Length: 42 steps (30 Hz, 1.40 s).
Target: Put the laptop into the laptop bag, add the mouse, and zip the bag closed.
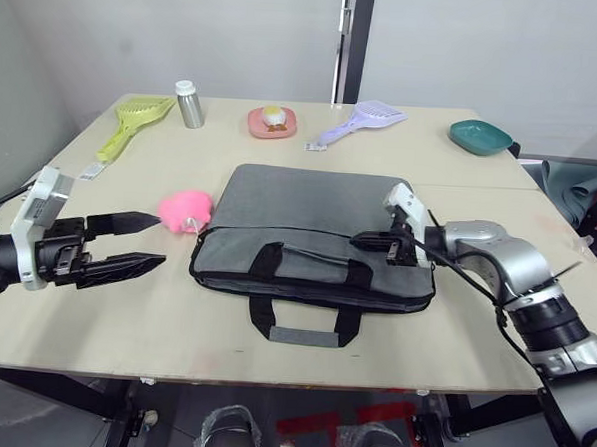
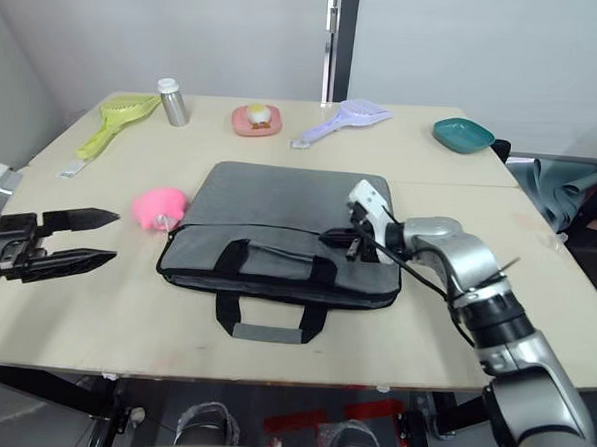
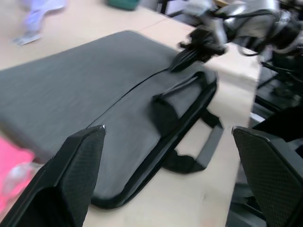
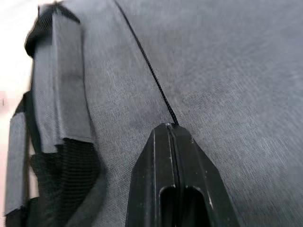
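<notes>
On bag's right edge: right end effector [image 1: 361, 239] clenched at laptop bag [image 1: 308, 224] zipper | left end effector [image 1: 147, 240] released, beside table [image 1: 153, 326] edge

The flat grey fabric laptop bag [image 1: 308, 224] has black edge trim, a black zipper line and black strap handles with grey patches. The fluffy blob-shaped object [image 1: 185, 211] is bright pink. The black finger pads [image 3: 75, 170] carry what looks like fine cross-hatching.

Even bright indoor light, soft shadows, wrist views perhaps motion-blurred
</notes>
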Each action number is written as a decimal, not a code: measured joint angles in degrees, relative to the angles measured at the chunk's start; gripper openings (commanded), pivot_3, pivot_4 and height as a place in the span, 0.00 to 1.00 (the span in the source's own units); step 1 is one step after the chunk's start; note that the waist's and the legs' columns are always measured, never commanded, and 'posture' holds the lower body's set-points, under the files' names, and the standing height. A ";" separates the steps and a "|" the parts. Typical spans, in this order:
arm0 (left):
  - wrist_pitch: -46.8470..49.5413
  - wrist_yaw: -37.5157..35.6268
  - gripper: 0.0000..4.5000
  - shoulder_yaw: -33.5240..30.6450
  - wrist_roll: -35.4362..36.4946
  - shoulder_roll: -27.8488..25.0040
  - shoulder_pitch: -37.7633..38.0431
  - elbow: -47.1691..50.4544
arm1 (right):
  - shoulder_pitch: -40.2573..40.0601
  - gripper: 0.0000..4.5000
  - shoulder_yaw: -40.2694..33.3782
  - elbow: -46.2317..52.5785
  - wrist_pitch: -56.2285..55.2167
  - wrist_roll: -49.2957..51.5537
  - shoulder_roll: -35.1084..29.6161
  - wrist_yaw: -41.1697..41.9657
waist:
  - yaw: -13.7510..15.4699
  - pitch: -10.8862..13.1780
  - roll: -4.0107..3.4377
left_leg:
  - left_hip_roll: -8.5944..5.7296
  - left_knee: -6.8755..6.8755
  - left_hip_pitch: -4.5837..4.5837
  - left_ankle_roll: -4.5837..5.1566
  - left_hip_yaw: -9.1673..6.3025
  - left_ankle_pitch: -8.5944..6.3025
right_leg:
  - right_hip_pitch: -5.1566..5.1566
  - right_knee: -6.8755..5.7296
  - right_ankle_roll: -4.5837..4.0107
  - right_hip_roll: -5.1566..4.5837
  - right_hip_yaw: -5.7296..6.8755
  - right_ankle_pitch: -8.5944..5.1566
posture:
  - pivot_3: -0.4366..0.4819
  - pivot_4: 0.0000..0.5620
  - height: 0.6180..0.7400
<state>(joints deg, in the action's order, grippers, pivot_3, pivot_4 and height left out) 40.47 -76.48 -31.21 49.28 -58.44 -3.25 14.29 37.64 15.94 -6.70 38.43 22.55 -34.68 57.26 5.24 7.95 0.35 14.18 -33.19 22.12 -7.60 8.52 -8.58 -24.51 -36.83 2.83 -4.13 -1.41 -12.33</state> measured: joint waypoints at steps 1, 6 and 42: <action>0.20 0.16 1.00 0.60 0.43 0.00 -0.59 0.86 | 0.37 0.00 0.35 -0.63 -0.60 -0.59 0.37 0.27 | -0.10 0.00 0.00 | 0.00 -0.01 -0.01 0.00 0.00 0.00 | 0.00 -0.02 0.00 0.00 -0.01 0.00 | 0.48 0.27 1.00; 1.87 2.22 1.00 3.43 3.41 0.01 -7.60 1.39 | 0.84 0.00 3.04 -4.26 -7.37 -6.30 1.89 2.43 | -0.30 -0.18 0.07 | 0.02 -0.15 -0.14 -0.03 -0.02 0.02 | 0.09 -0.27 -0.01 0.03 -0.06 0.00 | 0.48 0.27 1.00; -2.81 7.40 1.00 10.31 -7.14 1.82 -8.84 -14.06 | -4.42 0.00 -2.39 -13.13 -14.38 -9.18 4.72 5.81 | 0.12 -2.27 0.34 | -0.04 0.38 -1.09 -0.05 -0.21 -0.04 | 1.41 0.72 0.03 -0.04 0.08 -0.05 | 0.48 0.27 1.00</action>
<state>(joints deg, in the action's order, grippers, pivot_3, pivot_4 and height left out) 37.66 -69.08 -20.90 42.14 -56.62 -12.09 0.22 33.22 13.55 -19.82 24.04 13.36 -29.96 63.07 5.36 5.68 0.69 14.14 -32.81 21.02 -7.66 8.31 -8.62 -23.10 -36.11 2.86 -4.17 -1.33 -12.38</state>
